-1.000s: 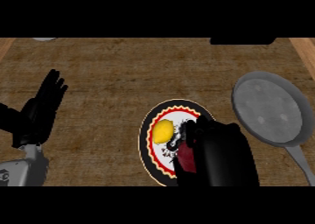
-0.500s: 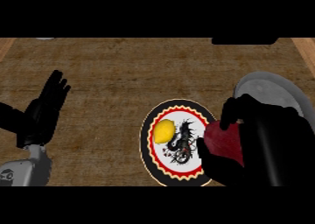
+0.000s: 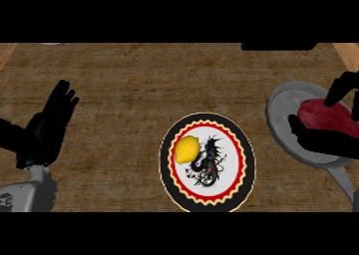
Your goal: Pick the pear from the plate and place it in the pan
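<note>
The right hand (image 3: 331,145) is clasped around the dark red pear (image 3: 326,117), fingers above it and thumb below. Directly beneath the hand lies the round grey metal pan (image 3: 284,105); whether the pear touches it cannot be told. To that hand's left, on the brown woven table (image 3: 138,84), sits the black-rimmed patterned plate (image 3: 166,155) with a yellow fruit (image 3: 186,149). The left hand (image 3: 46,129) rests open, far left.

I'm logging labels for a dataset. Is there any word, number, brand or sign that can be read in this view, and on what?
No readable text anywhere.
Plate: a black dragon-like figure, no lettering.
Left forearm: a small dark mark, too blurred to read.
Pan and the red fruit in the right hand: no marks.
</note>
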